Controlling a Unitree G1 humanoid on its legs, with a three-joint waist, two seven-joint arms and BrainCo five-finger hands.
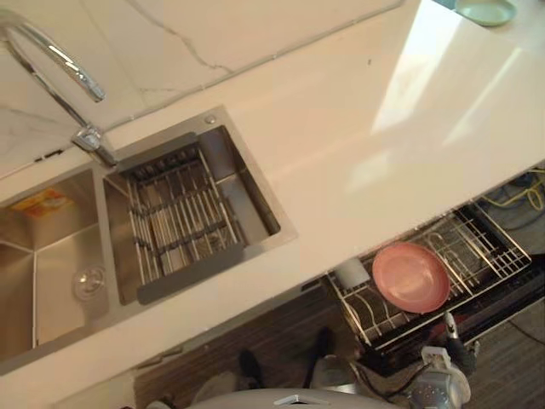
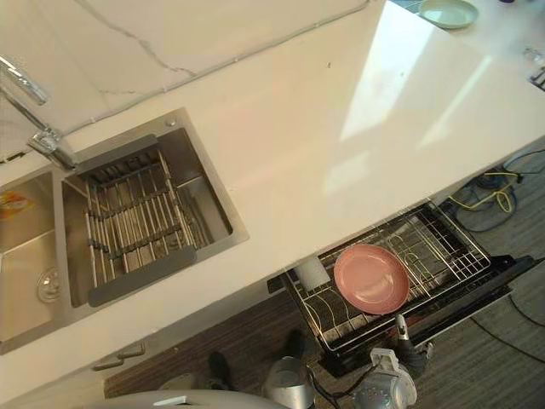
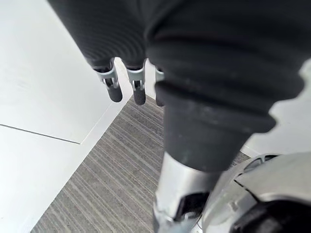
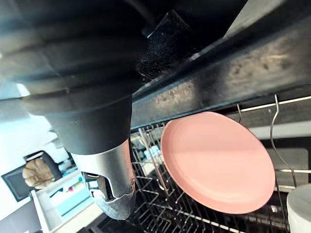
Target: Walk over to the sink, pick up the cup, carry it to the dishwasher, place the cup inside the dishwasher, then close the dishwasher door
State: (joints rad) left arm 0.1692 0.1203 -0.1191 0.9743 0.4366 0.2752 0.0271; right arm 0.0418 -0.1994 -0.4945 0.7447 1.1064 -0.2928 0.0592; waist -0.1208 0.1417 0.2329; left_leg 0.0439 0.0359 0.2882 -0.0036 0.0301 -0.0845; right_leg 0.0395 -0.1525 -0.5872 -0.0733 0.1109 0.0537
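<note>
Robot's right hand, nearest the lens, hangs low at the front edge of the open dishwasher door; its grip is wide open. The white cup sits in the pulled-out wire rack, at the rack's left end, just beside a pink plate propped in the tines. Rack and door jut out from under a pale stone counter. Well to the left, a twin-basin steel sink is set in the counter, w/ a slatted drain tray across its right basin, a yellow item in the left, and a chrome faucet behind. A pale green dish rests at the counter's far right corner. Left hand hangs over grey striped floor, fingers slack and straight, holding nothing.
</note>
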